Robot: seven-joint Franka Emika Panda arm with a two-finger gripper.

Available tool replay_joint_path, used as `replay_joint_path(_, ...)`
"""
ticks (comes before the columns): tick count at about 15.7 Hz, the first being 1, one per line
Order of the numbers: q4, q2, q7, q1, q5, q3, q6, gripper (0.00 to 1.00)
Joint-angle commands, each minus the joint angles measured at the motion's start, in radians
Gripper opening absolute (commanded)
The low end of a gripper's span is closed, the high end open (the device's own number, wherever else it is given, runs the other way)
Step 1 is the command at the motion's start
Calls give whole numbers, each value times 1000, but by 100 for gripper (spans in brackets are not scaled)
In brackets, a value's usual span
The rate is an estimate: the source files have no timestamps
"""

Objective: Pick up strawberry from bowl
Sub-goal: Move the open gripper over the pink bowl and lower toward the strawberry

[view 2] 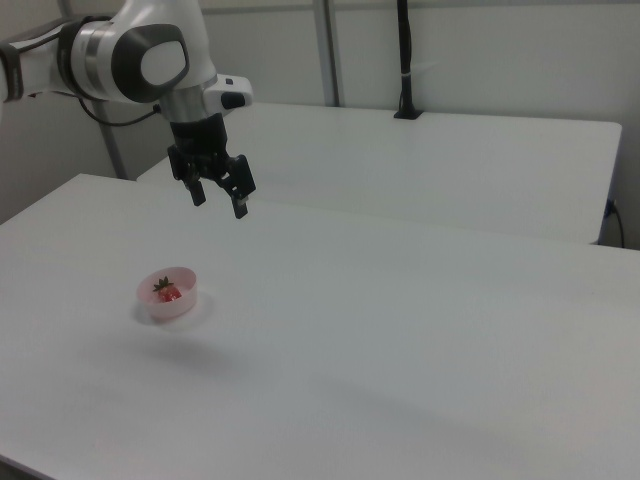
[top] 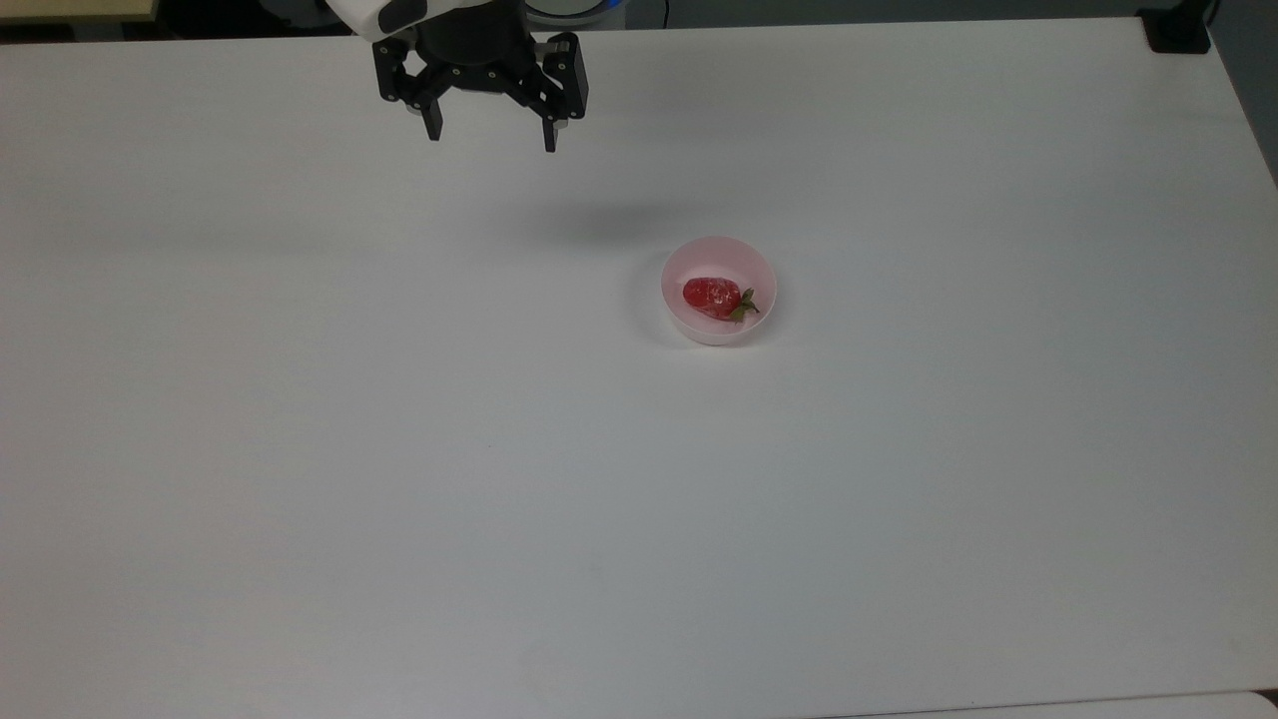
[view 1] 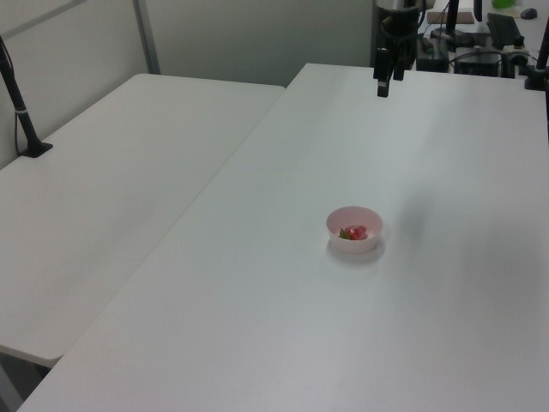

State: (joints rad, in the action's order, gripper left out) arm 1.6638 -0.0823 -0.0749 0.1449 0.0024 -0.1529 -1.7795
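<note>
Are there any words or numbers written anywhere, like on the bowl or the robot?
None: no words, numbers or signs can be read.
Small round pale pink bowl: plain walls, no writing.
Glossy red strawberry with a green cap: no label.
Black two-finger gripper, jaws open: no marking readable.
White table: bare of print.

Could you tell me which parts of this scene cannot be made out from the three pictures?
- Arm: the top view's upper edge cuts it off just above the end effector; the left view's top edge does the same.
- Strawberry: its underside is hidden by its own body and the bowl; in the left view and right view it is too small for detail.
- Bowl's base: hidden by its walls.
- Table: the near edge is cut off in the top view.
</note>
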Motion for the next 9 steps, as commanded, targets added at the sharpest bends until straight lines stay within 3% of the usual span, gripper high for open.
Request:
replay_joint_path(1, 21, 18, 13, 8, -16, 6, -59, 100)
replay_joint_path(9, 25, -11, 14, 105, -12, 6, -60, 100)
